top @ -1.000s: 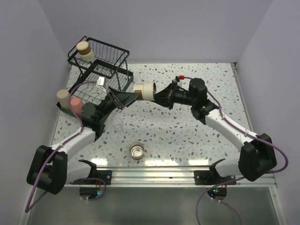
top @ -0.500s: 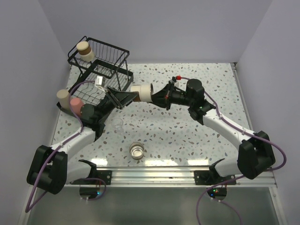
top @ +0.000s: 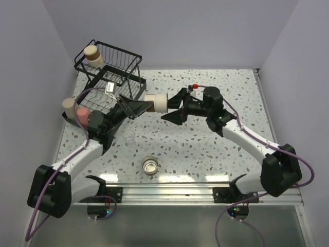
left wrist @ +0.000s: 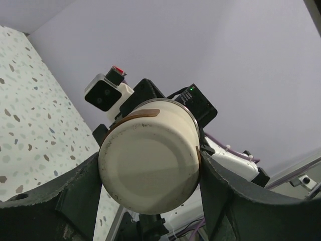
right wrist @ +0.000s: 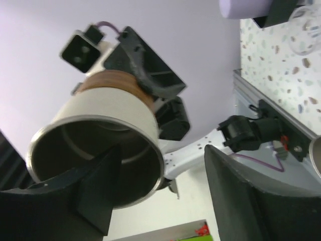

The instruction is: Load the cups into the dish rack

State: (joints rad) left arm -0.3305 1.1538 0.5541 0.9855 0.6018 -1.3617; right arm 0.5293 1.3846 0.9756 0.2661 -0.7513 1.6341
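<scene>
Handoff looks done mid-frame: right hand [top: 171, 106] has just spread apart off the tan cup [top: 157, 102], left hand [top: 146, 105] is clamped on it, so rack [top: 131, 77] next, I'd guess.

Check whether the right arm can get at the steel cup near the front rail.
Probably yes: the right gripper stands open, the cream cup sits in the left gripper, and the steel cup stands alone, with nothing between it and that arm.
</scene>
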